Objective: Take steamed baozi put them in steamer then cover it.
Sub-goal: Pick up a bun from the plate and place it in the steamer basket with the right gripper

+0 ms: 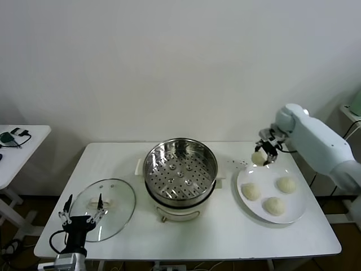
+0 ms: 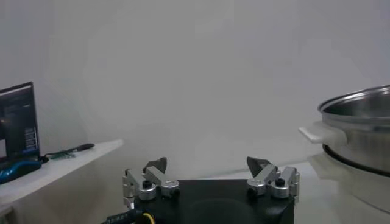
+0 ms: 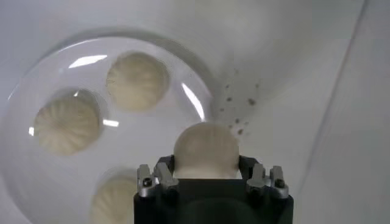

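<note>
Holding one baozi [image 1: 258, 158] between its closed-in fingers, the right gripper [image 1: 267, 148] hangs above the far-left rim of the white plate [image 1: 299, 212]. Below the fingers three baozi [image 1: 274, 205] remain on the plate, pleats up. Steamer [image 1: 180, 169] stands empty, well apart. Cover [image 1: 104, 201] lies flat, just beyond the left gripper [image 1: 82, 210], whose fingers are spread wide on nothing.

Background stuff around the white table [image 1: 186, 237]

A flat white plate [image 1: 296, 217] is set on its right end. A second small white table [image 1: 22, 149] is seen off left, cables [image 1: 12, 136] laid on top, plus a lit screen [image 2: 16, 122].
</note>
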